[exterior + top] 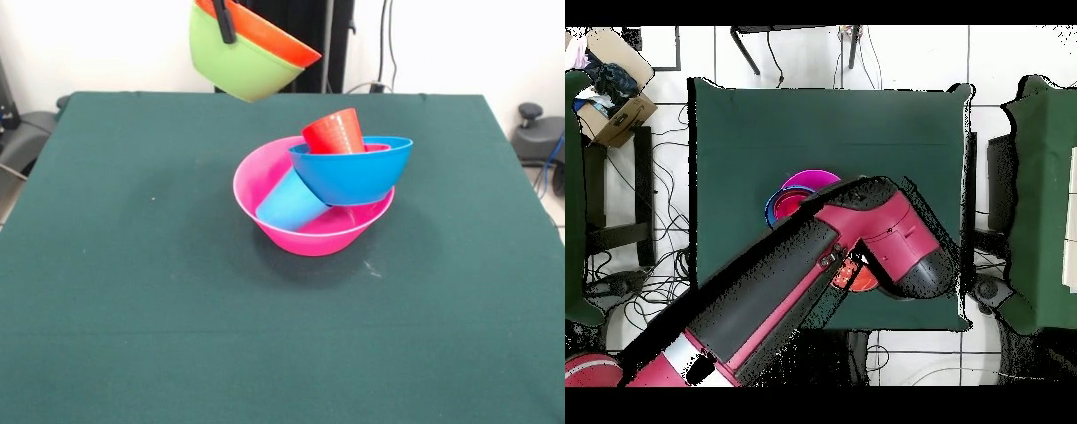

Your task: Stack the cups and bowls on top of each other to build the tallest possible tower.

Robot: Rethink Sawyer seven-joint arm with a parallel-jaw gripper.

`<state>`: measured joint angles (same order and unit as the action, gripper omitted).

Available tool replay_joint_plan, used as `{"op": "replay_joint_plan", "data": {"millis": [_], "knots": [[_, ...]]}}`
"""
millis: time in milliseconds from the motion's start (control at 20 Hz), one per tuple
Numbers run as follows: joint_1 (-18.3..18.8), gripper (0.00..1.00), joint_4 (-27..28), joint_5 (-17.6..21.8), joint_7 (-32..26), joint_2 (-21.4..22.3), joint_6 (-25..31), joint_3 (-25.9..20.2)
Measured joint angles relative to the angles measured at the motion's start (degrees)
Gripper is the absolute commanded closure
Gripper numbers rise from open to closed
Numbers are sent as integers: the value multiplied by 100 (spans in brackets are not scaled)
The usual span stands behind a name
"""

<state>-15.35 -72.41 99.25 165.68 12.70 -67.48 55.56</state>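
The large pink bowl (pixel 305 237) sits mid-table as the tower's base (pixel 812 181). Inside it a light blue cup (pixel 288 204) lies on its side. A large blue bowl (pixel 353 174) rests tilted on the pink bowl's far right rim, and a red cup (pixel 336 133) leans in it. High above the table's far edge, a large green bowl (pixel 237 69) with an orange bowl (pixel 278 37) nested in it hangs tilted, with my gripper (pixel 227 32) shut on their rim. Only one black finger (pixel 224 19) shows. In the overhead view my arm (pixel 865 235) hides the gripper and most of the tower.
The dark green table (pixel 132 291) is bare around the tower. A cardboard box (pixel 617 112) stands on the floor off one table corner, and cables lie around the table. Green-covered furniture (pixel 1045 190) flanks the table.
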Motion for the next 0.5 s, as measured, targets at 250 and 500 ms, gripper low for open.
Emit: {"op": "replay_joint_plan", "data": {"millis": [250,500], "knots": [[24,100,76,-246,0,13,38,1],[28,100,99,-530,0,18,183,0]]}}
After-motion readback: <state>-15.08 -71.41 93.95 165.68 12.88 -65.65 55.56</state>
